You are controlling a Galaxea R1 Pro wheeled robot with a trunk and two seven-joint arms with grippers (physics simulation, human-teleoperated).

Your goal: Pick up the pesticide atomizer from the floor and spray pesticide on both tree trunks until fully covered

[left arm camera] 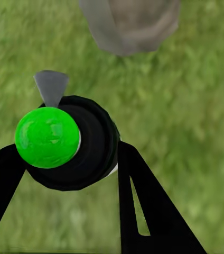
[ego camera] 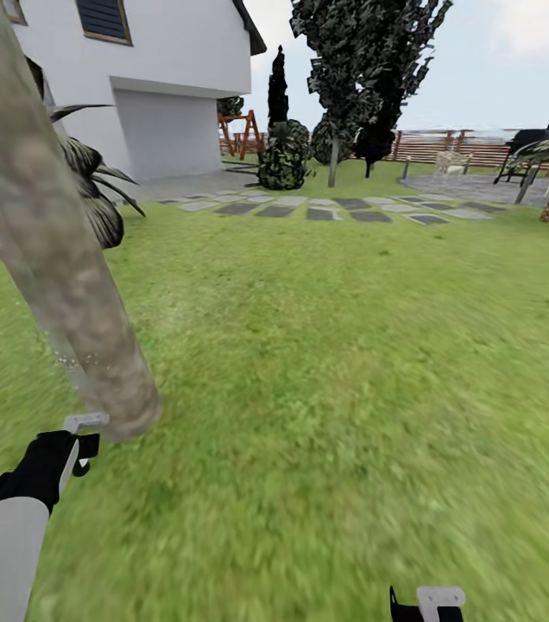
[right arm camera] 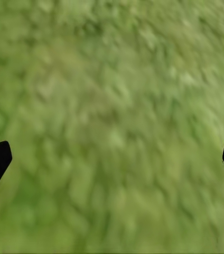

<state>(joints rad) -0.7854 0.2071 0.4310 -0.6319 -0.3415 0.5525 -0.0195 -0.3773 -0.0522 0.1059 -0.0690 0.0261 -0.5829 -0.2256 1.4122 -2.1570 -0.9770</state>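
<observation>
The pesticide atomizer (left arm camera: 70,143), black with a bright green cap, sits clamped between the fingers of my left gripper (left arm camera: 72,169), its grey nozzle toward the base of the tree trunk (left arm camera: 130,24). From my head I see that gripper (ego camera: 72,449) low beside the mottled trunk (ego camera: 46,225), where faint white specks of pesticide (ego camera: 72,354) hang. My right gripper (right arm camera: 112,159) is spread wide over bare lawn (right arm camera: 112,95), holding nothing.
</observation>
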